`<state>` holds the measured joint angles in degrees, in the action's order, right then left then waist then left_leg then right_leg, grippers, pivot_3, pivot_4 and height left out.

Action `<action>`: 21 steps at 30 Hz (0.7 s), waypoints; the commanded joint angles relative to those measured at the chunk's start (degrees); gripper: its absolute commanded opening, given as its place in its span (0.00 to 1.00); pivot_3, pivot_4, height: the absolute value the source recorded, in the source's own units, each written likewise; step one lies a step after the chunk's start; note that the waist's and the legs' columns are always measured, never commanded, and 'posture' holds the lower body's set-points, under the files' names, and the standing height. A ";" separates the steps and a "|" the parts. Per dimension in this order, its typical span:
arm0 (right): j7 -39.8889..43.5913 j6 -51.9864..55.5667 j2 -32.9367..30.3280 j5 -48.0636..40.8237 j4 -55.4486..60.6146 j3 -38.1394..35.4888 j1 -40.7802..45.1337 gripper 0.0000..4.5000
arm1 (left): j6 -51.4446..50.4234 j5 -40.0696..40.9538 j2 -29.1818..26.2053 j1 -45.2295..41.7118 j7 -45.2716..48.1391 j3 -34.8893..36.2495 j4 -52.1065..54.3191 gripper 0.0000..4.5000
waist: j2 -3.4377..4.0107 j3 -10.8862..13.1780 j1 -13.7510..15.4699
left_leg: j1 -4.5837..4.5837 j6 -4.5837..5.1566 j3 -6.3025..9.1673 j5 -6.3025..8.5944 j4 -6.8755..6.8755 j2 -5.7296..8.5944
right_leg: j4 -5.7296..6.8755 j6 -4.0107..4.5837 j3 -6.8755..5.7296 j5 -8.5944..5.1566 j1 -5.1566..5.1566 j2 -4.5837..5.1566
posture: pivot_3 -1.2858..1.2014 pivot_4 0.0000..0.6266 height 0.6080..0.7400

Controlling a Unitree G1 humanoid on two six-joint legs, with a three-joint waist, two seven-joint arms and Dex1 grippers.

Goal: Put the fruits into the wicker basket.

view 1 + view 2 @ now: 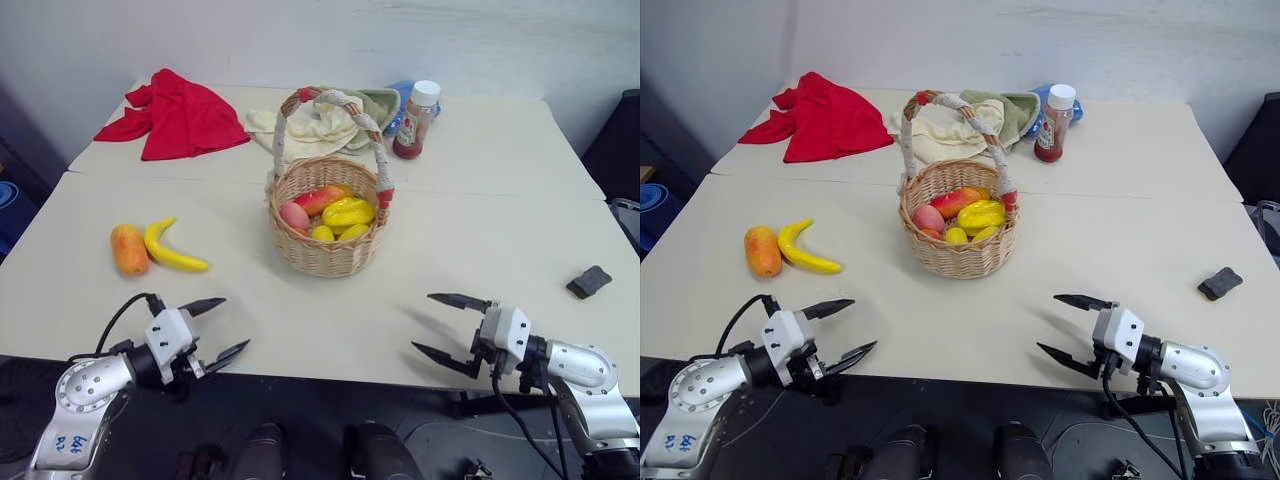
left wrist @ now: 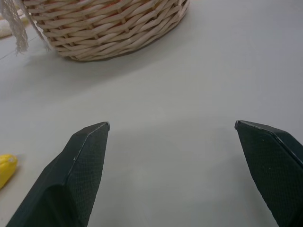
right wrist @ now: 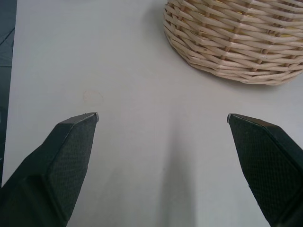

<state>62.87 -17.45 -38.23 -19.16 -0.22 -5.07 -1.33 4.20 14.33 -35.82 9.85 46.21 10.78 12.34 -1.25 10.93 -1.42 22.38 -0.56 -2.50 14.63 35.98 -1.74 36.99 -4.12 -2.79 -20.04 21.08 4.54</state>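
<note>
**A:** Starting on the left, where are the loose fruits against the left gripper (image 1: 222, 327)?

**B:** The mango (image 1: 128, 249) and the banana (image 1: 171, 247) lie side by side on the table (image 1: 480, 230), touching or nearly so, the mango further left. They sit beyond the left gripper and a little to its left, well apart from it. In the left wrist view just a yellow tip of the banana (image 2: 5, 168) peeks in beside one finger.

**A:** And the wicker basket (image 1: 330, 222)?

**B:** Mid-table, upright, handle arched over it, farther in than both grippers and roughly between them. The right gripper (image 1: 440, 322) is near the front edge on the right, also well short of it.

**A:** Counts?

**B:** Two fruits out on the table: one banana, one mango. One basket, already holding several pieces, red-orange and yellow; I can't give an exact number. Behind it, a red cloth (image 1: 178, 115), a heap of pale and green cloths (image 1: 330, 120), one bottle (image 1: 415, 120) with a white cap. One small dark block (image 1: 589, 281) far right.

**A:** The grippers themselves?

**B:** Both have their black fingers spread wide. Each holds nothing and hovers over bare tabletop near the front edge, tips pointing inward towards the middle.
</note>
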 commanded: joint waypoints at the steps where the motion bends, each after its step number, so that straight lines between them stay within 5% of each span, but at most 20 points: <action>1: 0.66 -1.14 -0.11 -0.78 0.32 -0.25 0.36 1.00 | -0.72 1.81 -0.43 1.63 0.52 0.54 3.67 0.99 | 0.00 0.00 -0.09 | 0.00 0.00 0.00 0.00 0.00 0.00 | 0.00 0.00 0.00 0.00 0.00 0.00 | 0.52 0.24 1.00; 6: -0.39 -1.63 0.77 -0.44 -1.44 -0.60 2.76 1.00 | -4.84 4.98 -0.48 3.49 0.57 1.72 5.67 0.99 | 0.00 0.00 -0.09 | -0.05 -0.01 -0.01 0.00 -0.03 -0.02 | 0.00 0.00 0.02 0.00 -0.01 -0.02 | 0.52 0.24 1.00; 11: 0.39 -2.01 3.32 -3.65 -0.78 0.03 5.10 1.00 | -16.12 16.66 -0.71 7.74 -0.25 9.95 9.46 0.99 | 0.00 0.00 -0.15 | -0.06 -0.02 0.00 0.01 -0.02 -0.04 | 0.00 0.01 0.02 -0.01 -0.02 -0.01 | 0.52 0.24 1.00; 15: 3.87 9.70 3.40 -14.86 11.17 2.70 5.60 1.00 | -17.86 20.64 1.94 13.14 -3.51 20.61 7.37 0.99 | 0.08 0.05 -0.27 | -0.05 -0.03 0.00 0.02 -0.06 -0.06 | -0.04 0.02 0.02 -0.01 -0.01 -0.01 | 0.52 0.24 1.00; 21: -3.72 10.67 11.10 -13.69 19.96 6.40 9.43 1.00 | -27.88 32.94 7.74 19.59 -13.53 38.06 0.85 0.99 | 0.03 0.03 -0.13 | -0.05 -0.07 0.02 0.05 -0.05 -0.10 | -0.07 0.05 0.00 -0.04 0.02 0.00 | 0.52 0.24 1.00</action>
<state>61.55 -6.21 -28.21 -32.94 17.04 1.09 7.81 -21.08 42.61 -28.76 27.85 35.70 43.01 15.33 -1.22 10.95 -1.55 22.35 -0.64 -2.47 14.70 35.93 -1.84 36.90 -4.06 -2.79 -20.08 21.12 4.55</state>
